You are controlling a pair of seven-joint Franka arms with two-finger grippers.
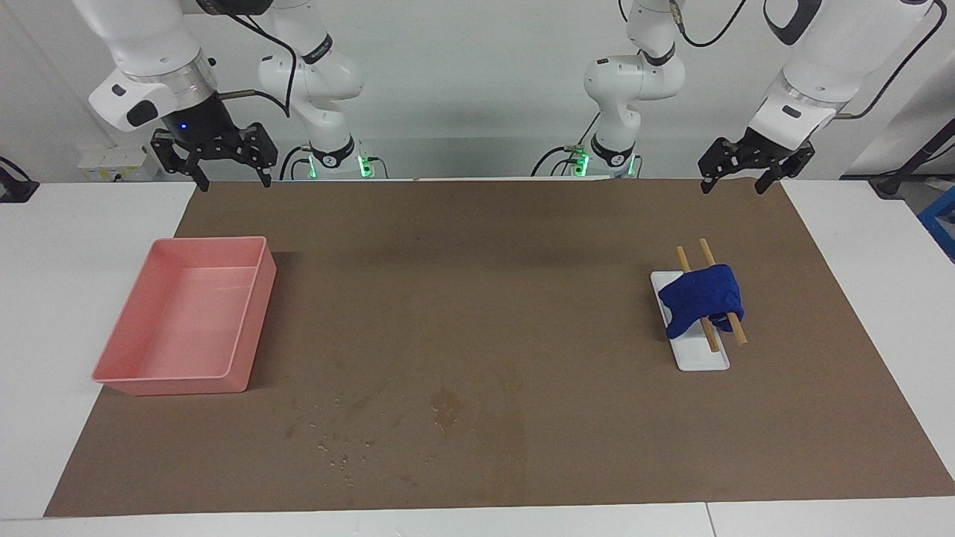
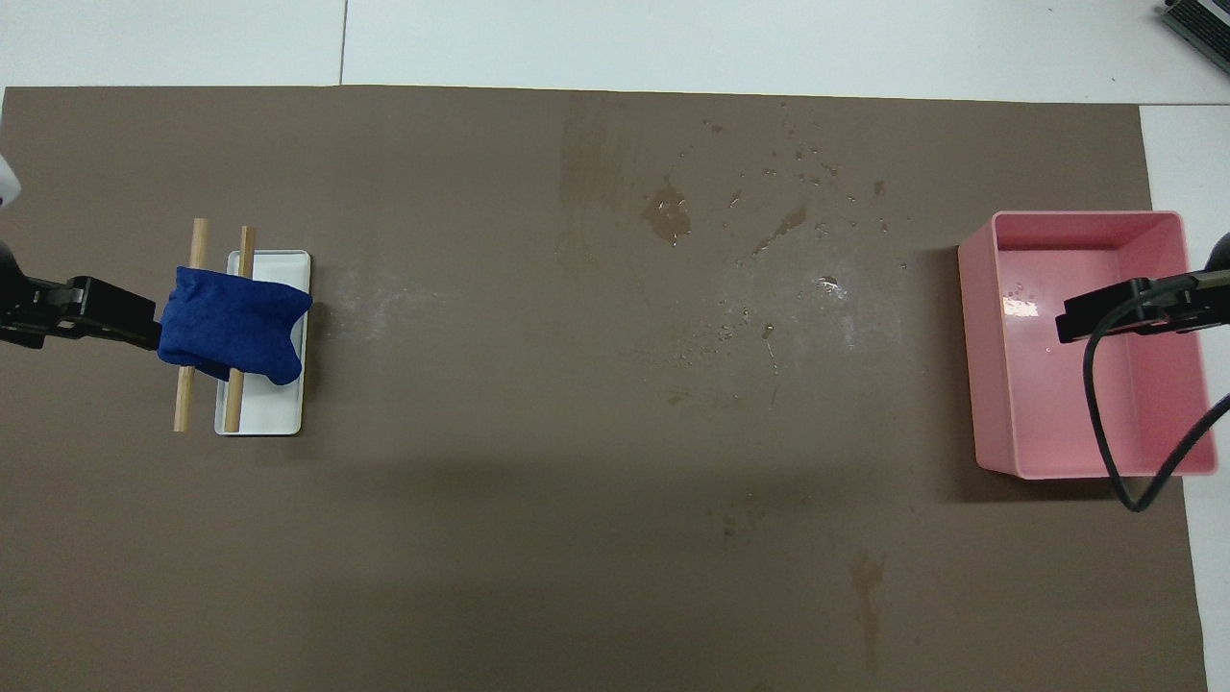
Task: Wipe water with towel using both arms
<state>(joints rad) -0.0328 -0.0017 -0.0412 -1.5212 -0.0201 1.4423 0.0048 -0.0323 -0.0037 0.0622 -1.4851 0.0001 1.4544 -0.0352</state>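
The small royal-blue soft towel (image 1: 703,298) hangs over two wooden rods of the white rack (image 1: 709,361); the wet blotches of water (image 1: 440,409) lie well apart from the rack, toward the pink plastic tray (image 1: 127,328). My left gripper (image 1: 755,168) is spread and empty above the mat edge near the rack; I should pinch the towel's top fold, then lift straight. My right gripper (image 1: 215,155) waits, spread.

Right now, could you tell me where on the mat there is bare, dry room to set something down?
The widest dry stretch lies between the pink bin and the white rack bearing the towel, nearer the robots than the water. Both ends are taken up. The left gripper and right gripper hang open high over the mat's two ends.
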